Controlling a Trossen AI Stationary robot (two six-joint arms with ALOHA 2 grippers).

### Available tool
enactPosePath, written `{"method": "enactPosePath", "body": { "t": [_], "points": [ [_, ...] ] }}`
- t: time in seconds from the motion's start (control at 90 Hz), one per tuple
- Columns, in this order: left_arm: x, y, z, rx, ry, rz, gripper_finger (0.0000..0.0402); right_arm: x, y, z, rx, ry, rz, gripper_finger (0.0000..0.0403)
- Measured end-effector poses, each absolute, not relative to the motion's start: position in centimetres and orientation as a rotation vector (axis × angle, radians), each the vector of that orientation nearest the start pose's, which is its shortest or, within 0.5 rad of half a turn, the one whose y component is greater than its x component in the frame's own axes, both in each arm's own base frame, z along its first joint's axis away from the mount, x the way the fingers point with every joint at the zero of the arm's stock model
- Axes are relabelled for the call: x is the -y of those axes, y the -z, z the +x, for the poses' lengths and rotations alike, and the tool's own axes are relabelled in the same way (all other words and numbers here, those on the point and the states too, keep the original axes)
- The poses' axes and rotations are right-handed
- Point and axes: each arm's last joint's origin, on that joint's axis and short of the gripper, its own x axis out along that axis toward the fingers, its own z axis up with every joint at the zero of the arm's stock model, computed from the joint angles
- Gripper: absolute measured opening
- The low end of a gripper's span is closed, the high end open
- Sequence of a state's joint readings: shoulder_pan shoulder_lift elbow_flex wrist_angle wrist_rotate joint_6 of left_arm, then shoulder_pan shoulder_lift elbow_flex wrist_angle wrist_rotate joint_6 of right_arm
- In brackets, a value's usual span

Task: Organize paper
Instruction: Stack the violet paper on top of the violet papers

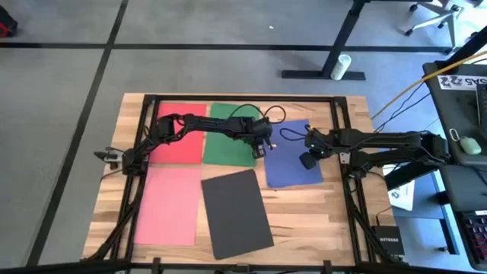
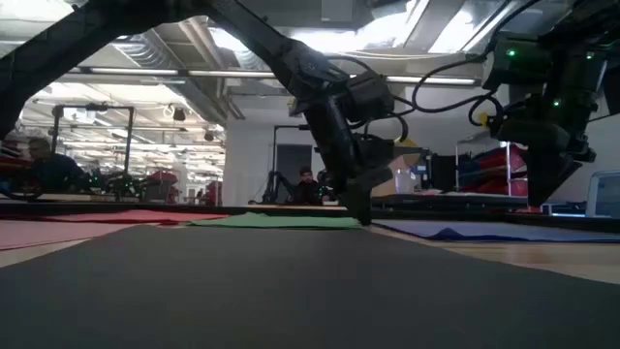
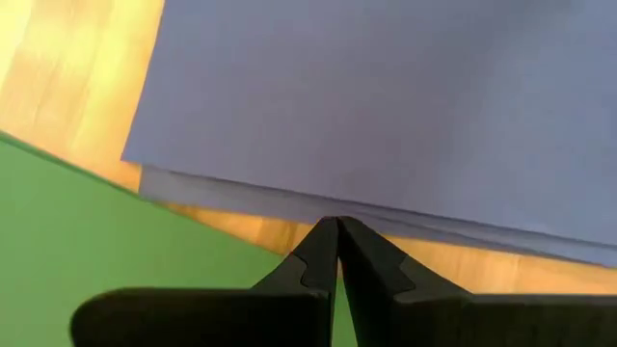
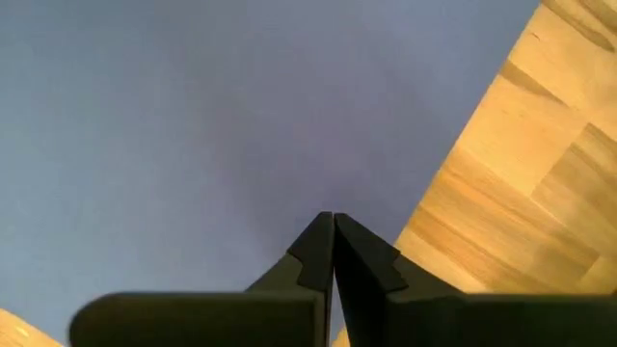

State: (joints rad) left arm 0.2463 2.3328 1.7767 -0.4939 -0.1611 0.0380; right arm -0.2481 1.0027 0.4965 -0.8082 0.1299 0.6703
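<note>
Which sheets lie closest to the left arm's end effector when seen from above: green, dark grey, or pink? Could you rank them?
Going by the high view, from the left end effector:
1. Green sheet, right under it, at the sheet's right edge.
2. Dark grey sheet, just toward the table's front.
3. Pink sheet, farthest, at the front left.

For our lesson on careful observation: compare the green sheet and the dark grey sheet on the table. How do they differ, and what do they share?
The green sheet lies at the far side of the table, square to its edges; the dark grey sheet lies at the near side, turned askew. The left gripper, shut, sits at the green sheet's edge; it is also close to the dark grey sheet, just beyond its far edge. The green sheet butts against the red sheet; the grey one slightly overlaps the pink sheet. Both are flat, plain rectangles of similar size.
</note>
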Motion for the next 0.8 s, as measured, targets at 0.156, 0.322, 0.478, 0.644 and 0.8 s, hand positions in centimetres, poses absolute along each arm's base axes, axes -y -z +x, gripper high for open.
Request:
{"method": "enactPosePath", "body": {
  "t": [0.156, 0.322, 0.478, 0.644, 0.8],
  "points": [
    [-12.9, -13.4, 47.7, -1.018, -0.329, -0.006, 0.0, 3.9, -16.6, 14.1, -1.165, 0.745, 0.647, 0.0],
    [-13.3, -13.5, 48.0, -0.982, -0.323, -0.001, 0.0, 3.9, -16.7, 14.1, -1.159, 0.743, 0.648, 0.0],
    [-13.7, -13.7, 48.3, -0.931, -0.305, 0.0, 0.0, 4.0, -16.7, 14.3, -1.14, 0.731, 0.656, 0.0],
    [-14.1, -13.1, 48.5, -0.909, -0.274, -0.022, 0.0, 4.0, -16.7, 14.4, -1.134, 0.728, 0.655, 0.0],
    [-14.2, -13.0, 48.5, -0.912, -0.268, -0.017, 0.0, 4.0, -16.8, 14.6, -1.114, 0.71, 0.641, 0.0]
  ]
}}
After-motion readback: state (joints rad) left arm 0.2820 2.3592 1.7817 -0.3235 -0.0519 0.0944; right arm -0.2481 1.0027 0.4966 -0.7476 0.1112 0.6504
